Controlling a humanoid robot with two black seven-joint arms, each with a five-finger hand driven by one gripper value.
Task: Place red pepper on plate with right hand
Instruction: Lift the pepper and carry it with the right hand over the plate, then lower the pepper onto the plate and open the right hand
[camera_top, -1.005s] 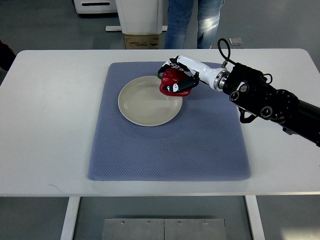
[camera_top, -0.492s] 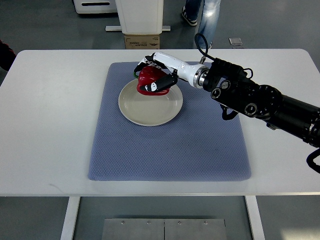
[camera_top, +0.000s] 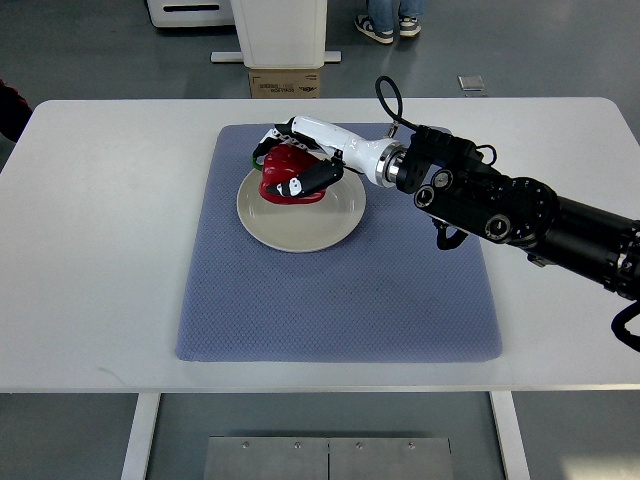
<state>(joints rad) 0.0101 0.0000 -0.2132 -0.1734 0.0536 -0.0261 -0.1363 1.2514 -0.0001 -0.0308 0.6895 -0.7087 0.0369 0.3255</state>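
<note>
One red pepper (camera_top: 283, 181), clasped in the curled fingers of the right hand (camera_top: 300, 170), has been carried leftward from the plate's (camera_top: 300, 225) right rim to over its far-left part, so only lowering and release seem to remain.

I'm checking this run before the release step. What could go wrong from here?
1. The red pepper sits over the far-left part of the plate, near its rim; released there, it may roll off onto the blue mat.
2. The right hand is wrapped around it; opening fingers could drag or tip it.
</note>
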